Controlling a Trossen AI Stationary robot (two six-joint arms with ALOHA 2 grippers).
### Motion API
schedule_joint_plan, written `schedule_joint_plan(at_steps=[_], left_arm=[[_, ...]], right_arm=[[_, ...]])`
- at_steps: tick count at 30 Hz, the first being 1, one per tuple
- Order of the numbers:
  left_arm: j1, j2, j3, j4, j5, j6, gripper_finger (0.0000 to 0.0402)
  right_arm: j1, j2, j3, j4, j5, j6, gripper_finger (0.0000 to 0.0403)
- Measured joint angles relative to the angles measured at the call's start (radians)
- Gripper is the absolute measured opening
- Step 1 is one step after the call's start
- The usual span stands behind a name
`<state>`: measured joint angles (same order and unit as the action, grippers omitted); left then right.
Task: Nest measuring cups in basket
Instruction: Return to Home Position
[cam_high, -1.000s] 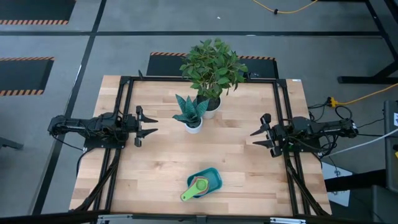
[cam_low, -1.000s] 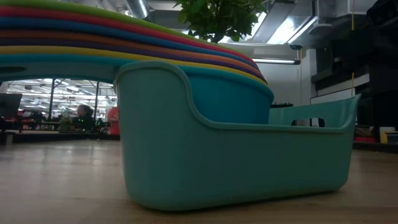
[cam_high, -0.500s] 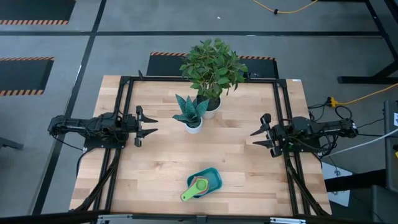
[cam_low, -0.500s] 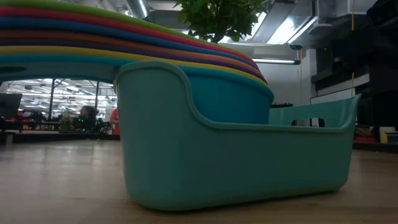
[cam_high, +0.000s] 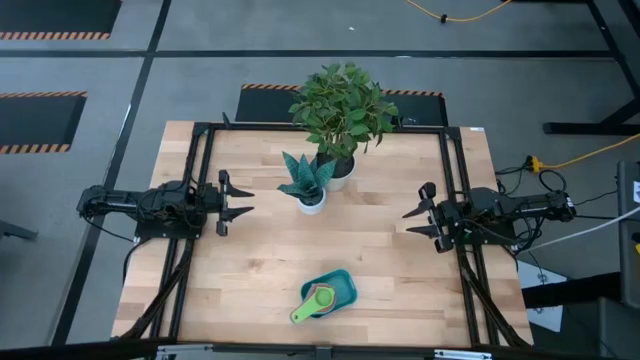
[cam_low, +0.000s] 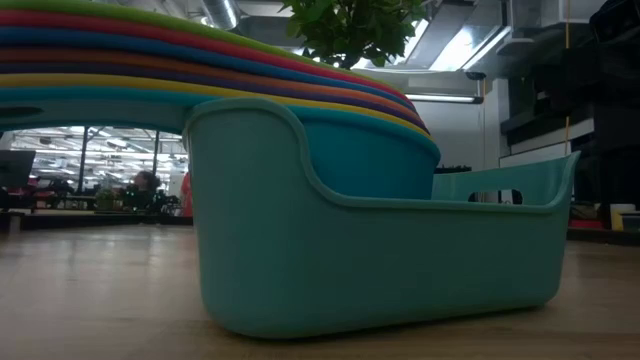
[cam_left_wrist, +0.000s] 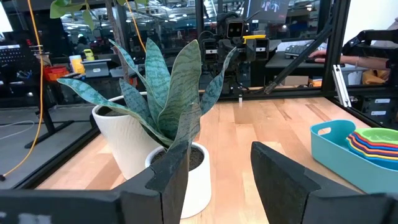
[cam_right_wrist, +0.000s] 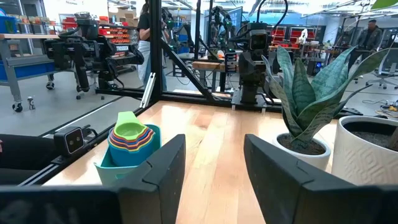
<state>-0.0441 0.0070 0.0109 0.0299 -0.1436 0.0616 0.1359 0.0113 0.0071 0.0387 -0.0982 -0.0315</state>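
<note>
The measuring cups (cam_high: 318, 298) sit stacked one inside another in the teal basket (cam_high: 340, 282) near the table's front edge, green cup on top, handles sticking out past the basket's rim toward the front left. The low view shows the basket (cam_low: 380, 270) up close with the coloured cup handles (cam_low: 200, 60) fanned over its rim. My left gripper (cam_high: 243, 200) stands open at the table's left side, pointing level toward the middle. My right gripper (cam_high: 412, 221) stands open at the right side, likewise level. Both hold nothing.
A leafy plant in a white pot (cam_high: 340, 115) and a small snake plant in a white pot (cam_high: 309, 187) stand at the table's far middle, between the two arms. A black frame (cam_high: 200, 140) borders the tabletop. People show in the room beyond.
</note>
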Motion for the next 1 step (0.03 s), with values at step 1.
schedule_joint_plan(at_steps=[1], left_arm=[[0.0, 0.0, 0.0, 0.0, 0.0, 0.0, 0.0166]], right_arm=[[0.0, 0.0, 0.0, 0.0, 0.0, 0.0, 0.0169]])
